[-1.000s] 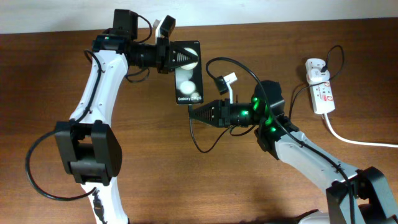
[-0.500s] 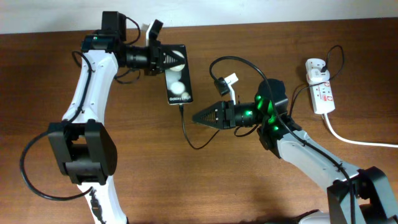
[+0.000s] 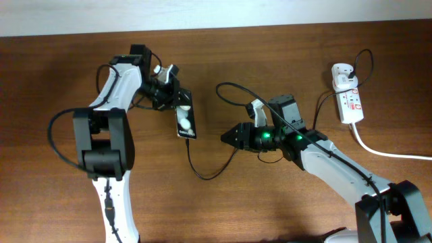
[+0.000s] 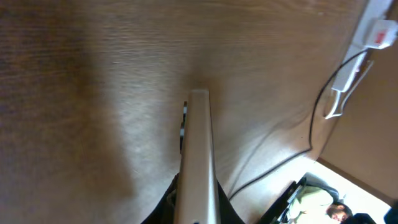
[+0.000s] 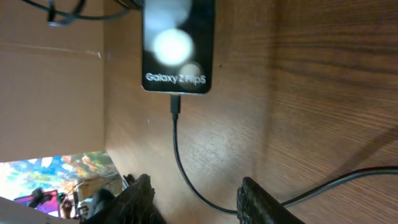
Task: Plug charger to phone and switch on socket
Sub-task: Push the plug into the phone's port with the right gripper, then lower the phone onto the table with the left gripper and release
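Note:
The black phone [image 3: 185, 121] is gripped on its flat faces by my left gripper [image 3: 172, 102], tilted with its screen toward the right arm. The left wrist view shows it edge-on [image 4: 198, 149] between the shut jaws [image 4: 198, 208]. The right wrist view shows its screen [image 5: 177, 46] with round white reflections. The charger's thin black cable [image 3: 202, 174] has its plug tip in the phone's bottom port [image 5: 176, 104]. My right gripper [image 3: 228, 135] is open and empty, right of the phone, with the cable passing beneath it. The white socket strip [image 3: 349, 100] lies at the far right.
A white adapter [image 3: 343, 73] sits in the strip's far end, and the thick white cord [image 3: 388, 152] runs off to the right edge. The black cable runs under the right arm toward the strip. The strip also shows in the left wrist view [image 4: 378, 32].
The left arm has folded in and carried the phone left and toward the front, turning it on edge. The right gripper has drawn back to the right, away from the plugged-in phone.

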You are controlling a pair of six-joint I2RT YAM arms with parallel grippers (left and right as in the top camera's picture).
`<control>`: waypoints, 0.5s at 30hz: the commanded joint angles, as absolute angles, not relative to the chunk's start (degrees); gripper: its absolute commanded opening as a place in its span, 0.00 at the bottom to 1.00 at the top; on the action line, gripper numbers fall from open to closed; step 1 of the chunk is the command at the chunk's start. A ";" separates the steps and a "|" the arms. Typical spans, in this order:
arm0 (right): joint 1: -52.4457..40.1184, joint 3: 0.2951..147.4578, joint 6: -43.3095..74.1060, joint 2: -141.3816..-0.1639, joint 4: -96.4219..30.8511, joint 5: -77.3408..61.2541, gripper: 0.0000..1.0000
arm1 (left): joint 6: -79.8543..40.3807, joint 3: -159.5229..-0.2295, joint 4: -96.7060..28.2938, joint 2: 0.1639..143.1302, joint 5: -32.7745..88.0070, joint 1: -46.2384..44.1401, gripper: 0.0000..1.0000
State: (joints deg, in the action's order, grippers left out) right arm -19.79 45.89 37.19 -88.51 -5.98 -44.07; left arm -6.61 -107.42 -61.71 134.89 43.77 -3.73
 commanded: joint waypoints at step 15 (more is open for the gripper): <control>-19.53 45.63 35.33 -88.51 -6.48 -42.78 0.47 | -5.74 -106.67 -61.10 142.19 36.10 -4.60 0.46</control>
